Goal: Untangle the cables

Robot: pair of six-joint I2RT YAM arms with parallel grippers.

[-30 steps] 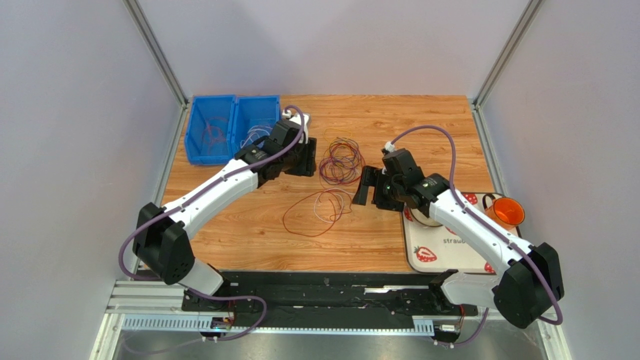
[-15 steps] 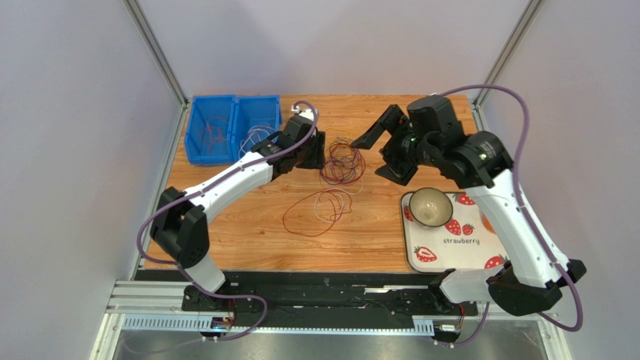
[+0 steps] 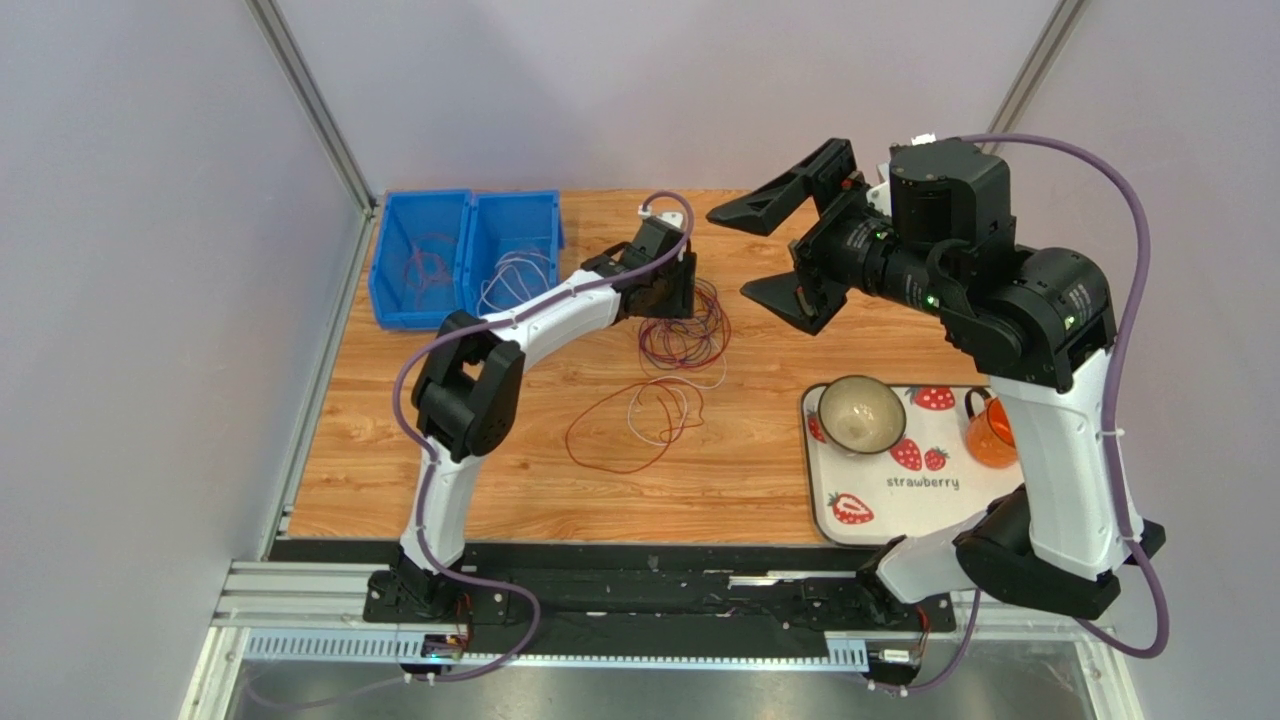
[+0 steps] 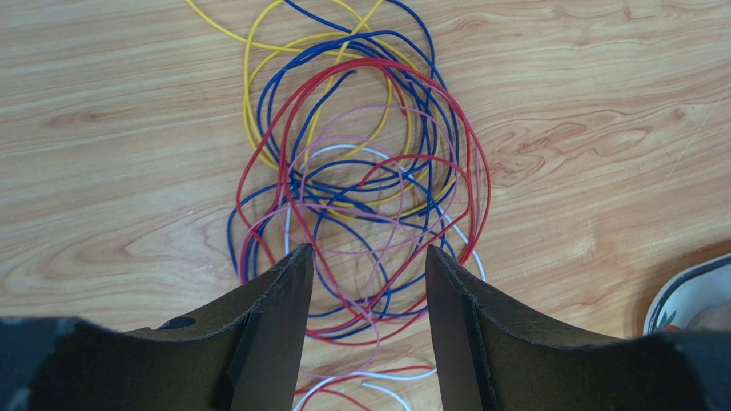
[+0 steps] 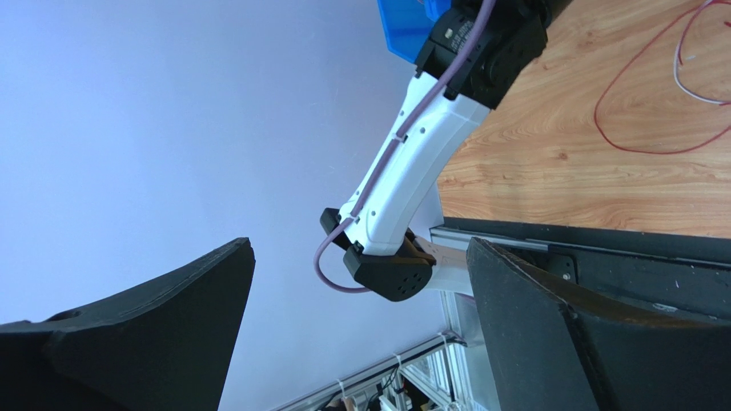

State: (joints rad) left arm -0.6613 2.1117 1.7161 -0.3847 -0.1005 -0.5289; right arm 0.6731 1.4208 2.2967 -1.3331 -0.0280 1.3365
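The cables (image 3: 687, 333) lie as a tangle of thin red, blue, yellow, pink and white loops on the wooden table; the tangle fills the left wrist view (image 4: 360, 163). My left gripper (image 3: 672, 288) is open, and its tips (image 4: 369, 257) straddle the tangle's near edge with nothing between them gripped. A loose red and white loop (image 3: 639, 420) lies nearer the front, and part of it shows in the right wrist view (image 5: 652, 111). My right gripper (image 3: 763, 251) is open and empty, raised high above the table right of the tangle; its wrist view (image 5: 359, 248) faces the wall.
Two blue bins (image 3: 466, 255) at the back left hold more wire loops. A strawberry tray (image 3: 902, 488) at the right carries a bowl (image 3: 861, 413) and an orange cup (image 3: 992, 431). The left arm's white link (image 5: 412, 163) crosses the right wrist view.
My right arm has lifted off the table and swung up and back, its gripper staying open. My left gripper has slid right onto the edge of the tangle.
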